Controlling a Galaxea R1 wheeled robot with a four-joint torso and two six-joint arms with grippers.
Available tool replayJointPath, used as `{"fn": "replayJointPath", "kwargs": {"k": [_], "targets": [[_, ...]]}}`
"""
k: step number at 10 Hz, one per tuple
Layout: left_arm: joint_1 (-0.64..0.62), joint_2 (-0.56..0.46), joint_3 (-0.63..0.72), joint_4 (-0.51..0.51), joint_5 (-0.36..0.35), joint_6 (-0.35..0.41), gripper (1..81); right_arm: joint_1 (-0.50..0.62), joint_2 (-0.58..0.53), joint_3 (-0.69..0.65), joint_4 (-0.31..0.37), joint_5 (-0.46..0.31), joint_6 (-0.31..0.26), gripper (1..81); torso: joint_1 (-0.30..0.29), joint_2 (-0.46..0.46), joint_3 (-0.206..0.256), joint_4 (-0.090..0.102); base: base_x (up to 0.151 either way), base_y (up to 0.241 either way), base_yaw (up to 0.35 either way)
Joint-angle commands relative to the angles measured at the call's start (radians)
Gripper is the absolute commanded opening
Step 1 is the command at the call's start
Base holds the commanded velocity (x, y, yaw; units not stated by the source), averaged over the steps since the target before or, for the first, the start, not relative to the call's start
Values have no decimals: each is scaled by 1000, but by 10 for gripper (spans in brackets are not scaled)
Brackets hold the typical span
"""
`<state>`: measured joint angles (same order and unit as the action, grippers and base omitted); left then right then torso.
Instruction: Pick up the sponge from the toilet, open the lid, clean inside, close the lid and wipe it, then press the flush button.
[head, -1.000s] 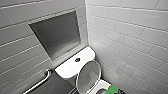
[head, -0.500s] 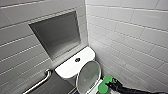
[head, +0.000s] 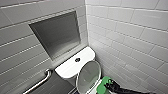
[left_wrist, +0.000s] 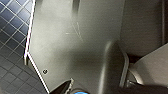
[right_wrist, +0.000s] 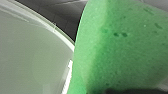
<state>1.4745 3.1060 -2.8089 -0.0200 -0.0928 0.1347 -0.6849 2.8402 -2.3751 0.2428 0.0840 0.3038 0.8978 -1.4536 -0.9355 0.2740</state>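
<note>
Soft, even light washes the white wall tiles (head: 130, 30); the recessed niche (head: 58, 35) sits in grey shade. The raised lid (head: 88, 75) carries a faint sheen. Tile lines bow toward the head view's edges.

No writing, brand, number or sign can be read; the toilet (head: 71, 67), the wall tiles (head: 130, 30) and the sponge (head: 102, 84) at five o'clock show plain surfaces.

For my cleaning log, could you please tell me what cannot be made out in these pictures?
Head view: the white ceramic toilet is cut off by the bottom edge, so its bowl cannot be judged.
Head view: the small round dark flush button is too small for detail.
Right wrist view: the bright green soft sponge, close to the lens, hides what lies behind it.
</note>
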Motion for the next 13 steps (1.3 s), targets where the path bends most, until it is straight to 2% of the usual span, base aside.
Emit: {"fn": "replayJointPath", "kwargs": {"k": [1, 3, 4, 6, 7, 9, 13], "targets": [[11, -15, -4, -9, 94, 3, 811, 104, 80, -140, -10, -1, 11, 10, 0, 0, 0, 0, 0, 0, 0], [11, -19, -4, -9, 100, 2, 811, 90, 61, -133, -7, 11, 11, 10, 0, 0, 0, 0, 0, 0, 0], [11, -15, -4, -9, 100, 3, 811, 81, 14, -69, -6, 14, 8, 10, 0, 0, 0, 0, 0, 0, 0], [11, -9, -4, -8, 100, 3, 811, 52, -158, 198, -8, 42, 8, 10, 0, 0, 0, 0, 0, 0, 0], [11, -6, -4, -5, 100, 3, 811, 37, -231, 289, -4, 63, 8, 10, 0, 0, 0, 0, 0, 0, 0], [11, -6, -4, -1, 100, 3, 811, -5, -299, 361, 15, 92, 8, 10, 0, 0, 0, 0, 0, 0, 0], [11, -3, -4, 3, 100, 3, 811, -114, -364, 418, 23, 141, 8, 10, 0, 0, 0, 0, 0, 0, 0]]}}
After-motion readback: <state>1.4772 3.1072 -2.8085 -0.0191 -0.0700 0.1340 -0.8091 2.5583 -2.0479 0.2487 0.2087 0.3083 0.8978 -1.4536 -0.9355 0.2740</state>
